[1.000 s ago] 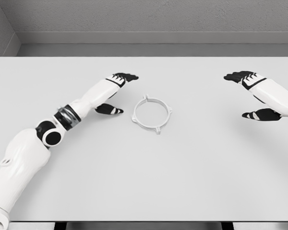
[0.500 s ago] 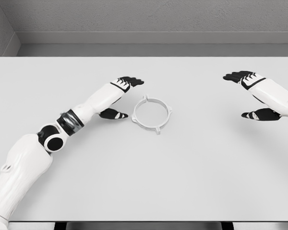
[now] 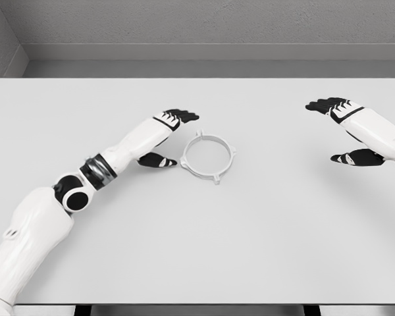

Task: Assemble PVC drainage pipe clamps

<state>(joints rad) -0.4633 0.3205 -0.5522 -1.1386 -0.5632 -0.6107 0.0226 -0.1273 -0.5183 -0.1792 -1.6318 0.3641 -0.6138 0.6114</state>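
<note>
A white desk [image 3: 197, 250] filled most of the view, with a grey wall behind it. The left arm [image 3: 72, 197] reached in from the lower left, and its hand [image 3: 168, 135] sat just left of the clamp, fingers [image 3: 184, 116] released, thumb close to the ring's rim, holding nothing. The right hand [image 3: 345, 131] hung well apart at the right edge, likewise spread and empty. The clamp [image 3: 209, 157], a white ring with small lugs, lay flat near the desk's middle.

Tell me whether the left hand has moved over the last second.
Yes. The left hand has moved right, closing on the white clamp ring, which has stayed put on the table.
</note>
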